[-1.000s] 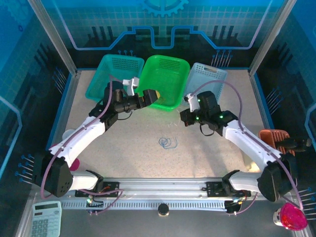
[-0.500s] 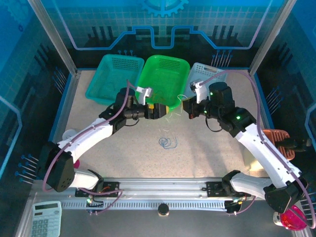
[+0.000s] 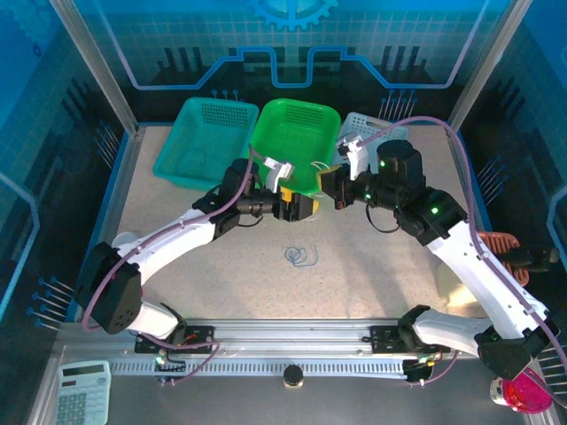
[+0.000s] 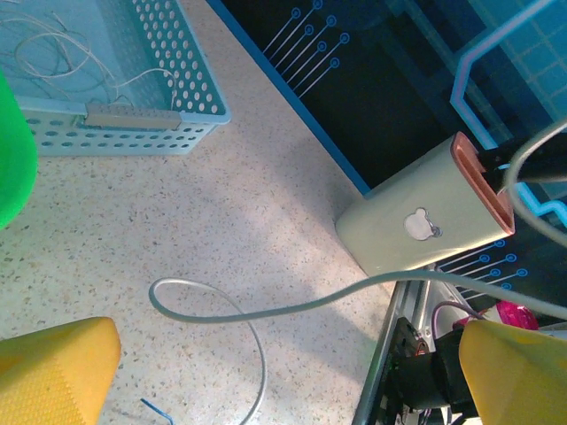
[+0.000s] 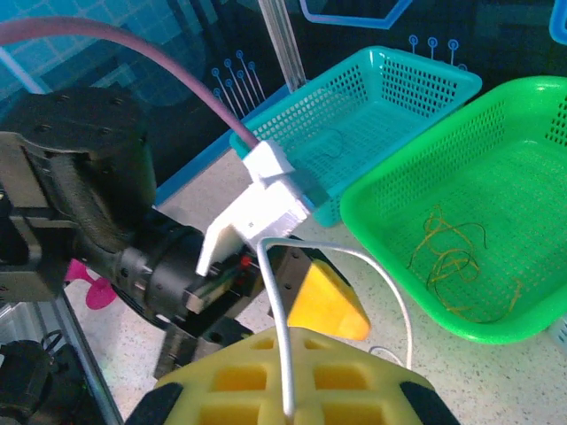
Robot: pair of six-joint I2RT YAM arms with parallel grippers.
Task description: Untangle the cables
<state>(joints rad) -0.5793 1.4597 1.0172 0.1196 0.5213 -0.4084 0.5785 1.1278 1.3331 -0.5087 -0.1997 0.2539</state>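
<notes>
Partly done: yellowish cable (image 5: 452, 257) in green basket (image 5: 523, 150). Right gripper (image 5: 285, 390) pinches white cable (image 5: 275, 292) above table (image 3: 221, 266); left gripper (image 3: 308, 207) wide open, empty. Blue clump (image 3: 301, 255) on table, unsorted.

A pale speckled tabletop (image 3: 221, 266) sits inside an enclosure — a blue back wall (image 3: 292, 35) printed with a fine grid and circuit lines, and darker side panels (image 3: 35, 177) in the same pattern. Slanting aluminium posts (image 3: 93, 62) frame the corners; a slotted metal rail (image 3: 292, 341) runs along the near edge

Both ends of white cable (image 4: 319, 304) off-frame
</notes>
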